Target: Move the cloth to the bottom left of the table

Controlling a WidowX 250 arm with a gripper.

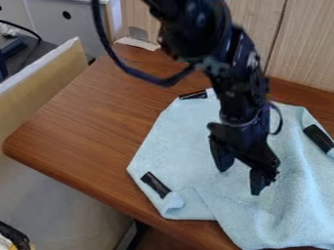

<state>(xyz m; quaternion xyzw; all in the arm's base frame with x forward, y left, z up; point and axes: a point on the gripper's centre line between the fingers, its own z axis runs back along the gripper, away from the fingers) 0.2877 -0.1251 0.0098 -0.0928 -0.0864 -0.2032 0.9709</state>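
The cloth [176, 146] lies beneath the claw [240, 177], whose fingers stand apart; contact is hard to tell.

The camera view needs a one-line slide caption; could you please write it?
Open black gripper over a blue cloth with black strips on a wooden table.

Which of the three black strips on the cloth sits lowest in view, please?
The lower-left strip; the top strip and right strip both sit higher.
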